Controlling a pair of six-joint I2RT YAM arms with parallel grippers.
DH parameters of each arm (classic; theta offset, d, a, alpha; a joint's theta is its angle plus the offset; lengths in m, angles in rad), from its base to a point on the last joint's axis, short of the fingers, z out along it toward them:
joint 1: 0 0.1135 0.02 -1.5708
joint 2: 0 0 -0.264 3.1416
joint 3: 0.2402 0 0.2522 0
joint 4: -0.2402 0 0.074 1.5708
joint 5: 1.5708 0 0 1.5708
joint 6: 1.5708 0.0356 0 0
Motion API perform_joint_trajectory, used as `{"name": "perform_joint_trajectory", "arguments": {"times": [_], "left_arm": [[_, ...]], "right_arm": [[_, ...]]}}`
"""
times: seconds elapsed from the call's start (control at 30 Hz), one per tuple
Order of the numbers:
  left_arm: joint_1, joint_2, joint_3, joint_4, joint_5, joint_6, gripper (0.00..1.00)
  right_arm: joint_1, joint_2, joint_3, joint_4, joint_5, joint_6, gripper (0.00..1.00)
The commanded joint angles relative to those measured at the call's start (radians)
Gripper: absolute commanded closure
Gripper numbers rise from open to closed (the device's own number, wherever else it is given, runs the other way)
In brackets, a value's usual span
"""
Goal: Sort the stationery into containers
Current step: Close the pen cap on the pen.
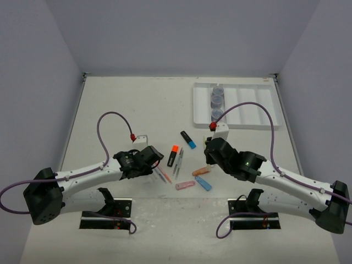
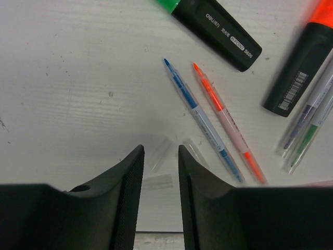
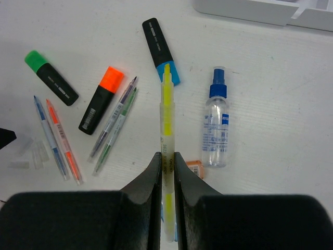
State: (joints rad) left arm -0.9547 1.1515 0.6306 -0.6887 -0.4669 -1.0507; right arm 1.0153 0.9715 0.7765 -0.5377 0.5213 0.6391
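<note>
Right gripper (image 3: 166,156) clamps a yellow pen (image 3: 166,104) bound for the white tray (image 1: 253,110); next, align it over a compartment. Left gripper (image 2: 161,150) shows jaws narrowly apart, empty

Green-cap highlighter (image 2: 218,34) reads "deli", "S600"; other txt illegible

Overhead view from behind, wrist views close, downward, sharing orange-capped highlighter (image 3: 101,99)

White five-slot tray (image 1: 247,107) lies at one o'clock, three grey-blue jars (image 1: 218,102) in its second slot from the left. Black highlighters (image 3: 100,104), thin pens (image 2: 204,121), capsules (image 1: 185,186) and a blue-capped bottle (image 3: 216,133) lie flat at centre; a yellow pen (image 3: 166,104) is gripped.
</note>
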Motion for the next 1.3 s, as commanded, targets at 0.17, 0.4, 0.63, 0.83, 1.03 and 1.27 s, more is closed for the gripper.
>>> {"name": "perform_joint_trajectory", "arguments": {"times": [0.17, 0.4, 0.63, 0.83, 1.03, 1.27], "left_arm": [[0.016, 0.006, -0.031, 0.087, 0.090, 0.114, 0.66], [0.016, 0.006, -0.054, 0.058, 0.070, 0.103, 0.67], [0.016, 0.042, -0.063, 0.072, 0.067, 0.117, 0.73], [0.016, 0.071, -0.081, 0.112, 0.089, 0.126, 0.74], [0.016, 0.081, -0.092, 0.124, 0.086, 0.125, 0.74], [0.015, 0.110, -0.103, 0.127, 0.076, 0.103, 0.85]], "right_arm": [[0.003, 0.010, -0.003, 0.017, 0.003, -0.010, 1.00], [0.005, 0.023, 0.009, 0.014, 0.001, -0.007, 1.00], [0.004, 0.031, 0.011, 0.015, -0.006, -0.009, 1.00], [0.005, 0.033, 0.007, 0.013, -0.007, -0.008, 1.00], [0.005, 0.038, 0.003, 0.012, -0.007, -0.002, 1.00], [0.004, 0.034, 0.001, 0.016, -0.014, -0.001, 1.00]]}}
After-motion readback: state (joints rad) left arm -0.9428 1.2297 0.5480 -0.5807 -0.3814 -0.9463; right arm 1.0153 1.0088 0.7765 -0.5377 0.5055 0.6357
